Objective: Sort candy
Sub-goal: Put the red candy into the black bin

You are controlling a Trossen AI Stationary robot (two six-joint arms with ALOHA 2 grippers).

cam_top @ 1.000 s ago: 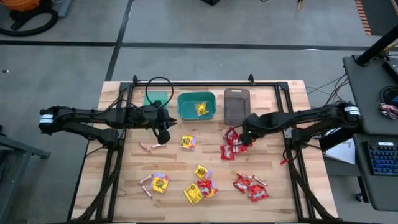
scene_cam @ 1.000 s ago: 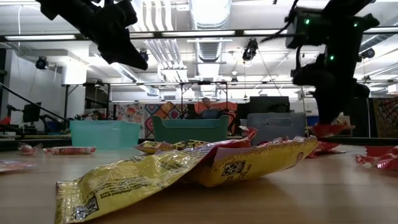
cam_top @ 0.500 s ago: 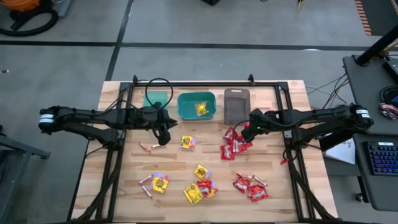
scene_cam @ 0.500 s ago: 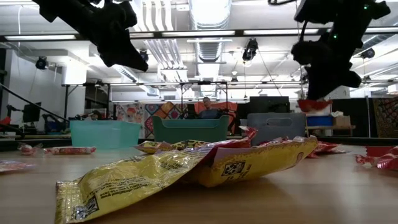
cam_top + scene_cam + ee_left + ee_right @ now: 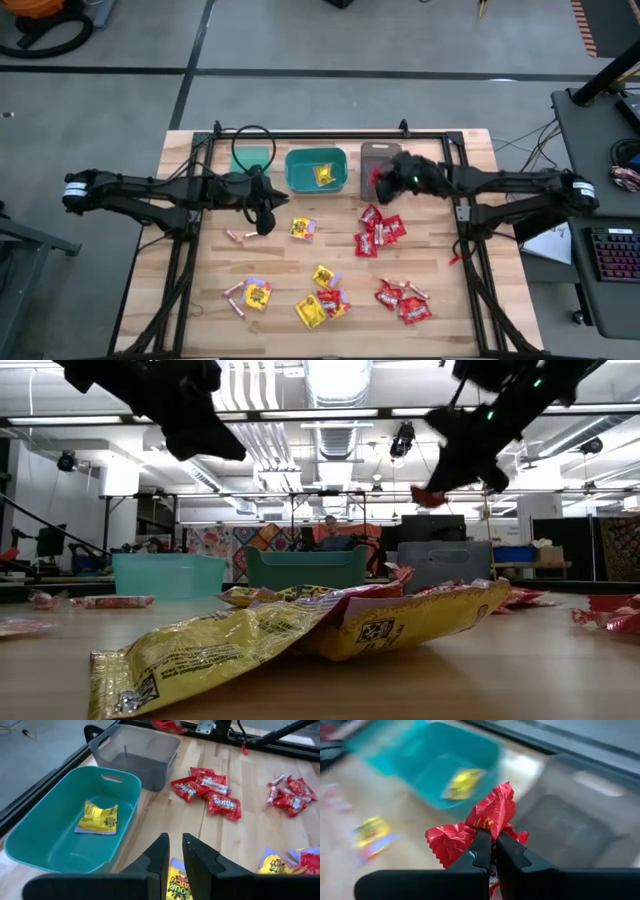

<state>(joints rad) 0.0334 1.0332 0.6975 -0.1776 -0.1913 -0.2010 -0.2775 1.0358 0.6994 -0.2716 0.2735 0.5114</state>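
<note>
Candy lies loose on the wooden table: red packets, yellow packets and thin pinkish sticks. At the far edge stand a small teal bin, a teal bin with one yellow packet in it, and a grey bin. My right gripper is shut on a red packet above the grey bin. My left gripper hovers near the sticks, fingers nearly together, nothing between them. My right gripper pinches the crumpled red packet's middle between its two fingers. The fingers come from the table's right side, slanting down. The packet sticks out past the fingertips and hangs clear of the table, over the grey bin.
A black frame rail runs along the table's far edge behind the bins, with side rails down both sides. A cable loop lies at the far left. Bare wood shows between the candy groups.
My right gripper has risen from the red pile and swung toward the table's far edge, over the grey bin, tipping from pointing down toward level. It stays shut on the red packet, which is lifted clear of the table.
</note>
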